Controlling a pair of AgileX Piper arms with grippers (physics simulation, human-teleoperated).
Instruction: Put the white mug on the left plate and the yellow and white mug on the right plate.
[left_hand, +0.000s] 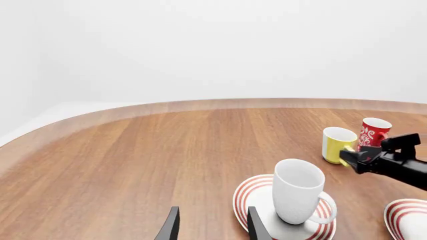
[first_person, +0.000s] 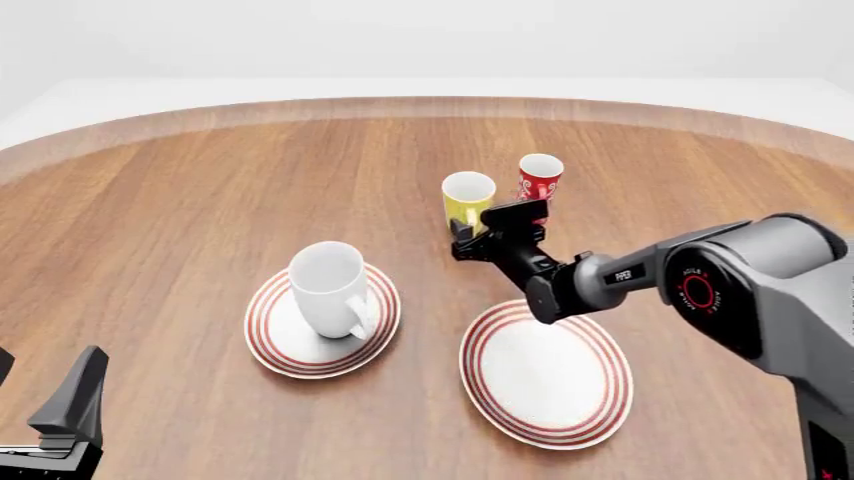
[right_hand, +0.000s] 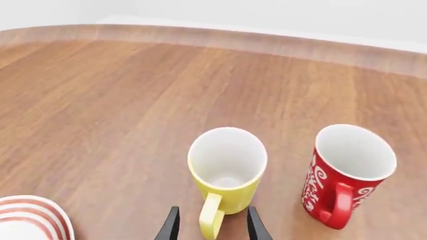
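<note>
1. Left arm low at near left corner of the table in the front view; left gripper well back from everything, pointing forward over the wood.
2. Left jaws apart at a medium gap, nothing between them, touching nothing; left plate rim just past one fingertip in the wrist view.
3. White mug upright on the left plate, handle toward the near right.
4. Right arm reaches in from the right, stretched forward and leftward over the far edge of the right plate, which holds nothing.
5. Right gripper at the yellow and white mug; jaws parted, one finger either side of the yellow handle; contact cannot be told.
6. Yellow and white mug upright on bare wood beyond the plates; red cup just to its right, apart.
7. Round wooden table, pale raised edge; plain white room behind.
</note>
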